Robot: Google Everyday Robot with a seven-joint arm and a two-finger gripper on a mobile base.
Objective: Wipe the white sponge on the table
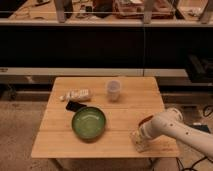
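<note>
Off-white and small, the white sponge (pixel 138 144) sits at the near right corner of the plank surface (pixel 125 114), directly under the claw (pixel 141 136) of the white arm (pixel 172 127); whether the claw clamps it cannot be told. A green bowl (pixel 88 123) rests left of it.

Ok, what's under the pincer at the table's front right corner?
A small off-white rectangular sponge lies flat on the light wooden plank table, directly under the pincer. The pincer covers part of its top, and whether it grips the sponge cannot be told.
</note>
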